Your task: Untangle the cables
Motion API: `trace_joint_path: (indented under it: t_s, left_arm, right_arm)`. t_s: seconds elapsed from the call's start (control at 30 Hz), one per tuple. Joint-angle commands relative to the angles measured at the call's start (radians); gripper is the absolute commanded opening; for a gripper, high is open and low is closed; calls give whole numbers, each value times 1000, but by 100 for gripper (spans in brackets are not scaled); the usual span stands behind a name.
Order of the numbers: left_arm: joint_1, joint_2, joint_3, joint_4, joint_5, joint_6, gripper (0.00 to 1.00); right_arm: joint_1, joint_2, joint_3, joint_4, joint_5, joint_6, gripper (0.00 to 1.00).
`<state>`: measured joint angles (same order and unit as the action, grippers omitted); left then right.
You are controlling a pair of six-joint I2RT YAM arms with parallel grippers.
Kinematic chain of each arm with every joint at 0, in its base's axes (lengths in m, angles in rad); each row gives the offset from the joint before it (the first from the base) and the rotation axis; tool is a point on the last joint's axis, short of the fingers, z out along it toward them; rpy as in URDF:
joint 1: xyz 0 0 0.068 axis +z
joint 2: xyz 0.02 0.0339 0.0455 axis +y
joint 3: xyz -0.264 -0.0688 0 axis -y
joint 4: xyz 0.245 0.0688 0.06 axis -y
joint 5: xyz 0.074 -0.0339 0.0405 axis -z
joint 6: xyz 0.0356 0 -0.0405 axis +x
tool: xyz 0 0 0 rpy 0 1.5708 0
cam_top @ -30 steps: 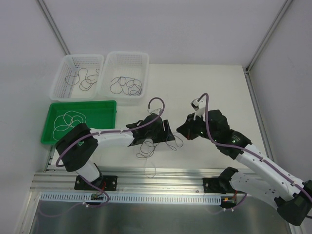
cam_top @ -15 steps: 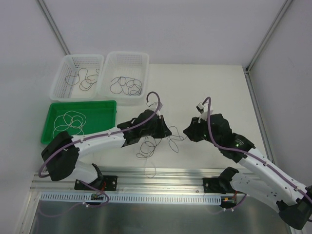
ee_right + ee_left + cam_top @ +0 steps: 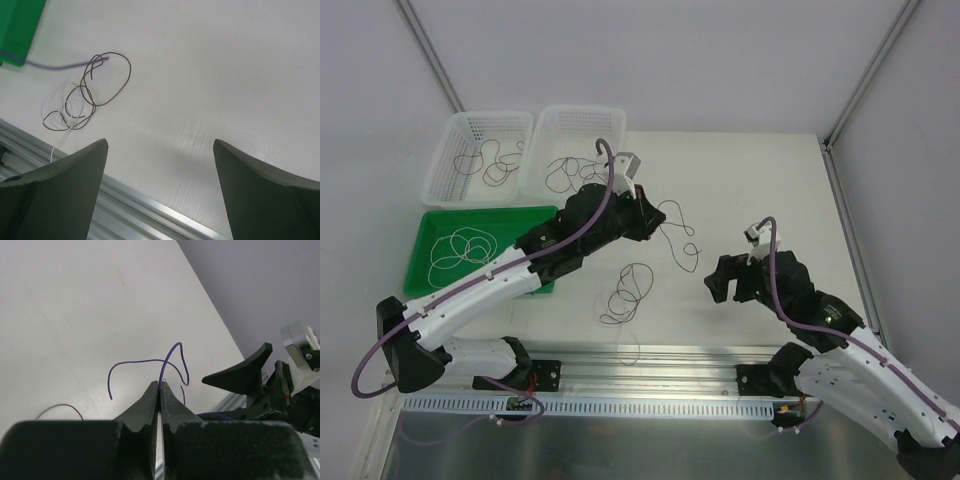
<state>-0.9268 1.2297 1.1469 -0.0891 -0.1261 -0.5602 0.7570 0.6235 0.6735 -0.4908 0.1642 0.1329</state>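
From above, the left arm stretches far forward, the left gripper (image 3: 645,213) beside a white basket (image 3: 582,118), with a purple cable (image 3: 688,228) dangling from it. The right arm is folded low and the right gripper (image 3: 713,278) is spread.

At the left wrist, the jaws pinch the purple cable (image 3: 150,361).

At the right wrist, the jaws gape above the table (image 3: 210,75), and the brown-and-white tangle (image 3: 90,97) lies ahead.

Bright even light, soft shadows, mild glare

White-shelled left arm (image 3: 485,295) and right arm (image 3: 855,372), black joints, purple hoses (image 3: 607,170), dark wedge fingers (image 3: 60,190).
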Motion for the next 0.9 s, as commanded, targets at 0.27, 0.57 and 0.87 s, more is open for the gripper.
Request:
trace_joint_path:
  t_s: [0.27, 0.57, 0.87]
  left_arm:
    - [268, -9, 174, -89, -89, 148, 0]
    - [555, 180, 333, -41, -159, 164, 0]
    - [724, 554, 620, -27, -104, 183, 0]
  right_arm:
    - [2, -240, -63, -52, -32, -114, 100]
    - [4, -231, -89, -35, -81, -108, 97]
    - [2, -194, -92, -28, -121, -116, 97]
